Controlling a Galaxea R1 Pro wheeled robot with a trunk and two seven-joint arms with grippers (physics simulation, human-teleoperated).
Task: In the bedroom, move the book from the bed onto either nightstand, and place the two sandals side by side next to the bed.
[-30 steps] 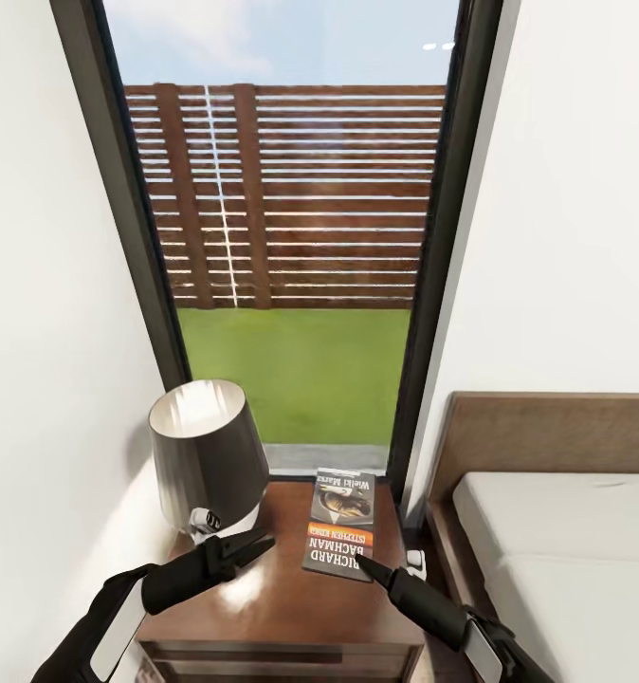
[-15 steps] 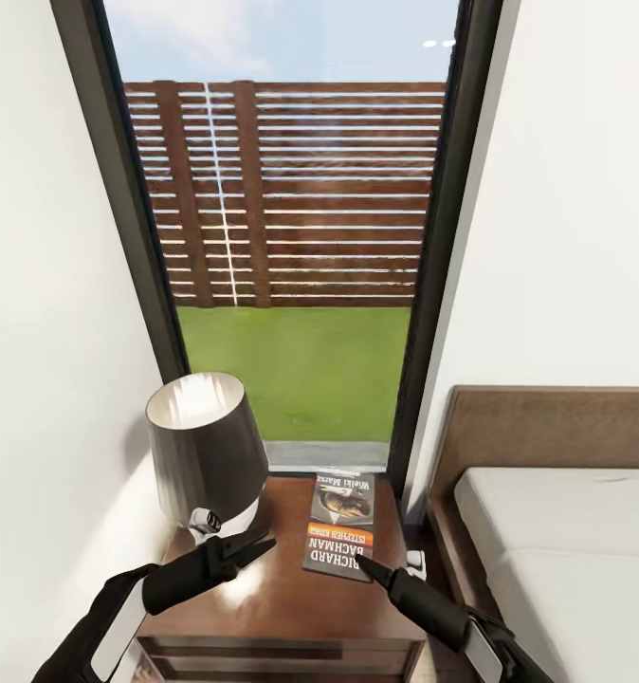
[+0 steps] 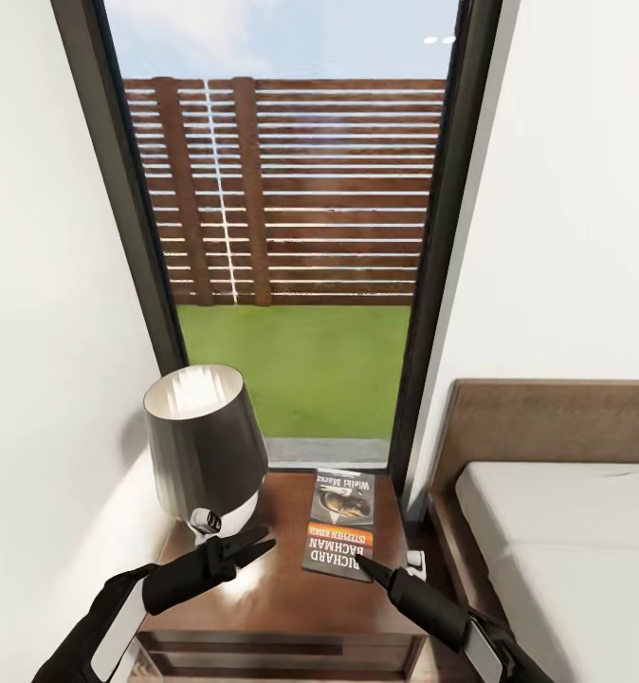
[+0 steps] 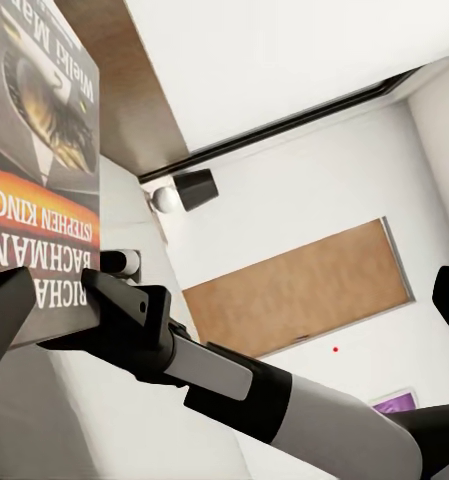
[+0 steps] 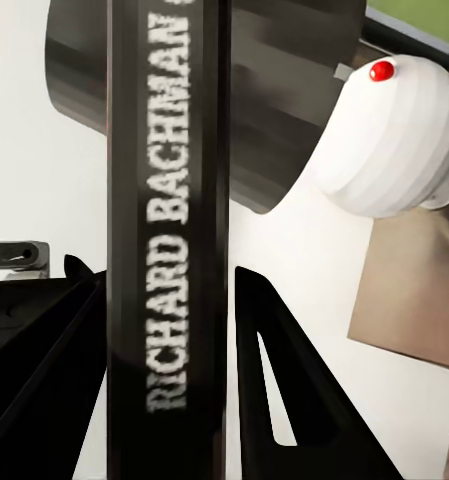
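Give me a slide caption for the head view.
Book lying flat on the nightstand beside the lamp, right gripper at its near edge.

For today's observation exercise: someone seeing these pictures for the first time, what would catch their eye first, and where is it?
The tall black-framed window fills the middle, showing a slatted fence and grass. Below it, the book with its orange band lies on the nightstand, beside a dark lamp. The right gripper sits at the book's near edge.
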